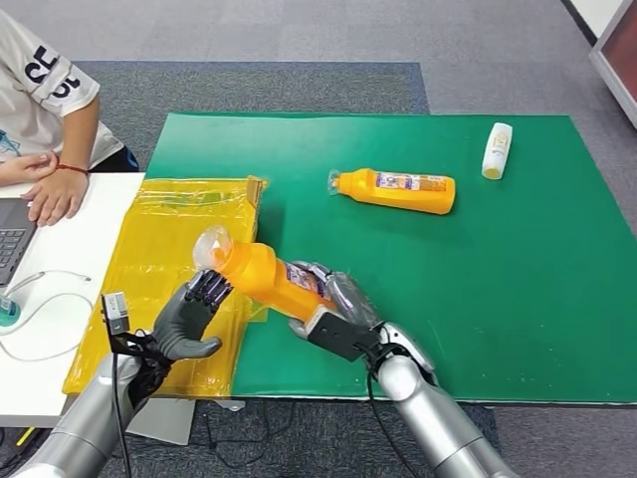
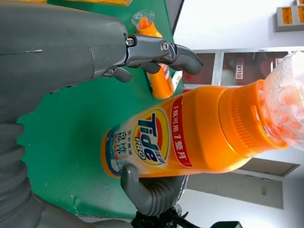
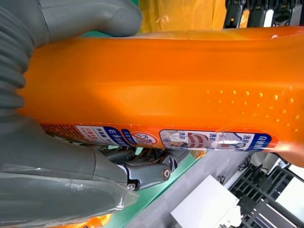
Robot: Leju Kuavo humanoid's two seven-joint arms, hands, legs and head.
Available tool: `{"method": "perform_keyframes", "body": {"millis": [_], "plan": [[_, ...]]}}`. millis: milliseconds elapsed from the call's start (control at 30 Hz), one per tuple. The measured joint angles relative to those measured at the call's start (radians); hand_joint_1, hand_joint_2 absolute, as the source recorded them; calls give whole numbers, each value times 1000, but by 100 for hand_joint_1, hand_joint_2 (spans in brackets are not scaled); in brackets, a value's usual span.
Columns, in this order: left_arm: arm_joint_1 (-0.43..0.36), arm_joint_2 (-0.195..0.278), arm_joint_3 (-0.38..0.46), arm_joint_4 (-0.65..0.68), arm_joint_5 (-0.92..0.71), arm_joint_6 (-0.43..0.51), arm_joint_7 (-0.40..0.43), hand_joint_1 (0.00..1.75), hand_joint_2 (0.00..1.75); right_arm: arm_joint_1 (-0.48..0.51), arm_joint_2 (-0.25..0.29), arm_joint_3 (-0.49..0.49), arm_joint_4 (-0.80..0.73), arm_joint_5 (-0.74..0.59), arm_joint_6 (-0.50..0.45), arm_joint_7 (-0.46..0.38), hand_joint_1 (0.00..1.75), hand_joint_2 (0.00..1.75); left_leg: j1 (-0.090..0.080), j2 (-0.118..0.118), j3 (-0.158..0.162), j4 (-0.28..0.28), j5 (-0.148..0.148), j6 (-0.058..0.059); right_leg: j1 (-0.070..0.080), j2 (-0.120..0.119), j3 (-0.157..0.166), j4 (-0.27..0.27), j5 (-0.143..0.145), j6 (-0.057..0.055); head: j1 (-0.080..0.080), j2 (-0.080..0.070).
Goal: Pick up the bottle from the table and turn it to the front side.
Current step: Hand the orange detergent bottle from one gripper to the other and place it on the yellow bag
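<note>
A green mat [image 1: 451, 299] covers the tabletop over grey carpet, filling most of the head view. Just left of the frame's centre the right hand [image 1: 338, 314] grips an orange detergent bottle [image 1: 263, 279] by its base end, holding it off the mat, tilted, with its clear cap [image 1: 210, 247] pointing toward the upper left. In the left wrist view the bottle's Tide label [image 2: 152, 140] faces the camera. The left hand [image 1: 188, 319], at lower left, has its fingers spread and holds nothing; its fingertips lie just beside the bottle's neck, though contact cannot be told. Beneath them lies a yellow plastic bag [image 1: 165, 259]. A second orange bottle [image 1: 394, 189] lies on its side above centre, and a small white bottle [image 1: 497, 150] lies at upper right. At upper left, a person's hand [image 1: 53, 194] rests beside a laptop [image 1: 13, 239].
</note>
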Motion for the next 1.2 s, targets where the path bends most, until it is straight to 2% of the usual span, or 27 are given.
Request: {"method": "perform_keyframes", "body": {"millis": [700,1200], "plan": [[-5,7,-11,0,15,6,0,0,175,37,0,30,-49,5,6,-6,175,175,0,0,0,0,0,0,0,0,0,0,0,0,0,0],[-63,7,-16,6,-9,24,0,0,175,41,0,89,-55,-5,22,-12,175,175,0,0,0,0,0,0,0,0,0,0,0,0,0,0]]}}
